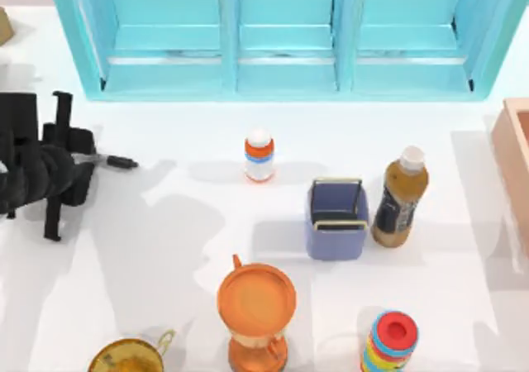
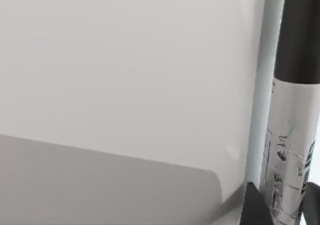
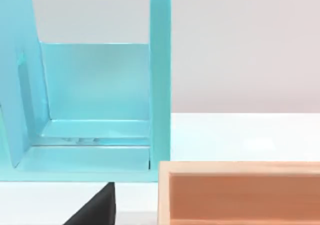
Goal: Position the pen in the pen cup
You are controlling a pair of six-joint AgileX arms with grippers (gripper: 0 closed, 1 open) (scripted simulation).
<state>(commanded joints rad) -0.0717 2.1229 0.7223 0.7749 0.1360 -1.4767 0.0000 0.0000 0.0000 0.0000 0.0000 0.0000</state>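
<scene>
The pen juts out level toward the right from my left gripper, which is shut on it at the table's left side, above the surface. In the left wrist view the pen shows its black cap and its white-grey printed body, with dark fingertips on either side of it. The pen cup, a square periwinkle-blue container, stands right of centre, far from the pen. A dark part of my right gripper shows in the right wrist view, facing the blue shelf.
A white bottle with a white cap stands mid-table. A brown bottle is just right of the cup. An orange cup, a gold cup and stacked coloured rings line the front. Blue shelf behind, wooden box at right.
</scene>
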